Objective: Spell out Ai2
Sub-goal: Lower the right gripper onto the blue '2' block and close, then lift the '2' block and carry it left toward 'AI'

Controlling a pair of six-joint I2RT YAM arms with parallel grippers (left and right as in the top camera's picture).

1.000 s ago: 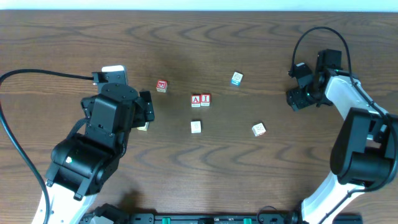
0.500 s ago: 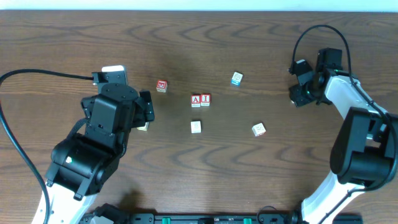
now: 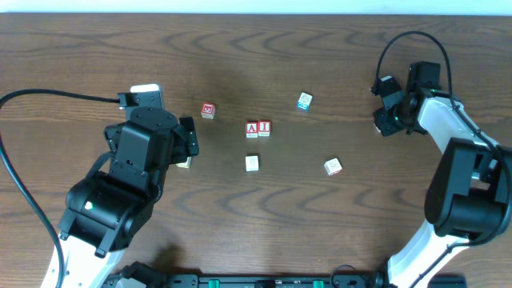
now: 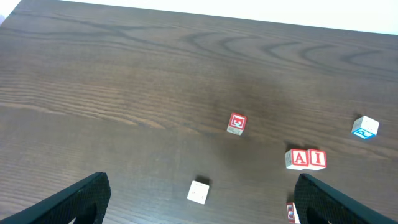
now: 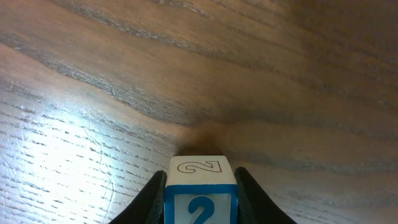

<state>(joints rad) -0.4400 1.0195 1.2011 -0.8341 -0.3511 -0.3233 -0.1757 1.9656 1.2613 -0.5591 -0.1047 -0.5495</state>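
The red "A" block (image 3: 252, 129) and red "I" block (image 3: 264, 128) stand touching, side by side, at the table's middle; they also show in the left wrist view, the "A" (image 4: 300, 158) and the "I" (image 4: 316, 158). My right gripper (image 5: 199, 186) is shut on a blue "2" block (image 5: 199, 199), low over the wood. In the overhead view this gripper (image 3: 385, 122) is at the far right and hides the block. My left gripper (image 4: 202, 205) is open and empty, with a plain white block (image 4: 199, 191) on the table below its fingers.
Loose blocks lie around: a red one (image 3: 208, 110), a blue-and-white one (image 3: 304, 101), a white one (image 3: 252, 163), one at the right (image 3: 333, 166), and one below the left gripper (image 3: 184, 163). The left arm's body (image 3: 140, 156) covers the left side.
My right gripper has shifted slightly toward the far side of the table and closed on the "2" block. The left arm and the loose blocks have not moved.
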